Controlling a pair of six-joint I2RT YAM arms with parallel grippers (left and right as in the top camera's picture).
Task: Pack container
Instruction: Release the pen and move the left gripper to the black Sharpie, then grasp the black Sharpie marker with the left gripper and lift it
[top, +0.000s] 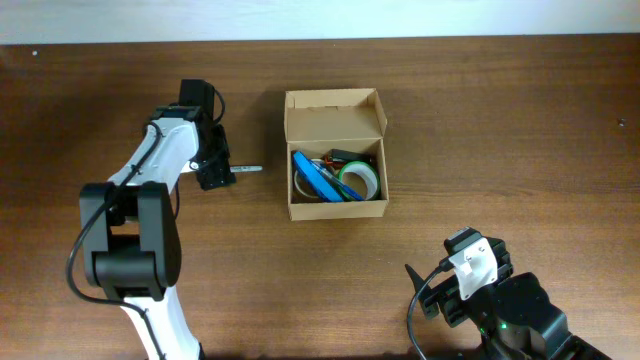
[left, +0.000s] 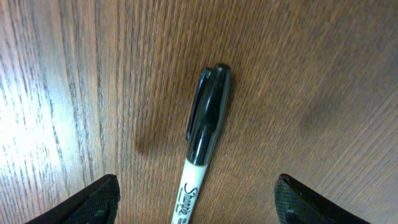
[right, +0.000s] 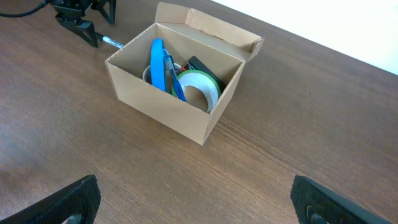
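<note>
The container (top: 335, 155) is sitting in the middle of the desk (top: 500, 120), its flap standing open, holding a blue object (top: 318, 178) and a tape roll (top: 360, 178). To its left, the left claw (left: 199, 202) is straddling a black marker (left: 208, 118), open and not touching it. The right claw (right: 199, 199) is gaping empty at the near right.

The overhead camera looks straight down from high above the brown wooden table (top: 520, 120), taking in its whole working area. The left wrist camera hangs close over the black-capped white marker pen (left: 205, 137), facing the tabletop. The right wrist camera (set further back, tilted obliquely across the table) shares the open tan cardboard box (right: 161, 102) with the overhead view.
</note>
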